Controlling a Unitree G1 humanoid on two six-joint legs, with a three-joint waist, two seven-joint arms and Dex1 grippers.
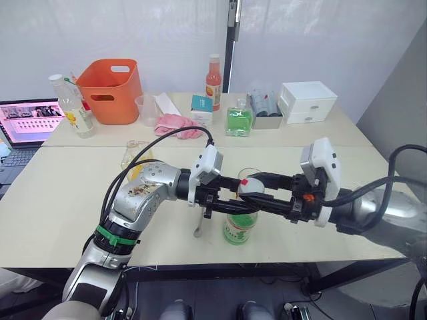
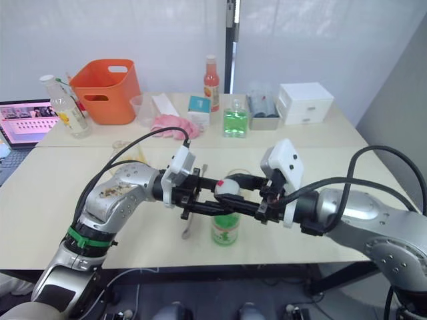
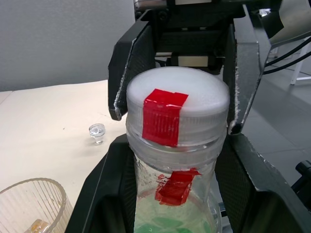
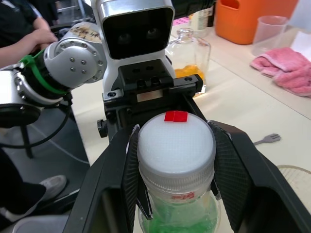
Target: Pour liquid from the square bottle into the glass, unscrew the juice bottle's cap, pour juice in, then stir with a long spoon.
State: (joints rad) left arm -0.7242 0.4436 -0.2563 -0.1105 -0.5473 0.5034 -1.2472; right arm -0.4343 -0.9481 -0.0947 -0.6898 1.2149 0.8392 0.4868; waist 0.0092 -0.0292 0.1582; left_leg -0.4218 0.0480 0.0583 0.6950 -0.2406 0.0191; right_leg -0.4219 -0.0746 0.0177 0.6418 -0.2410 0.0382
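Between both sets of fingers, the juice bottle [image 1: 240, 227] stands upright on the bench [image 1: 60, 200]. The right gripper [image 3: 175, 73] clamps its white cap [image 4: 176, 145]; the left gripper [image 1: 248, 203] grips the neck below. Behind the fingers stands the glass [image 3: 30, 206]; beyond the left arm, the square bottle [image 4: 189, 58].

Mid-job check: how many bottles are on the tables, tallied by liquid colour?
Green: 2, the juice bottle and the square bottle of green liquid
Yellow-orange: 1, the square bottle
Orange-red: 1, the tall bottle
Clear: 1, the yellow-labelled bottle
Total: 5
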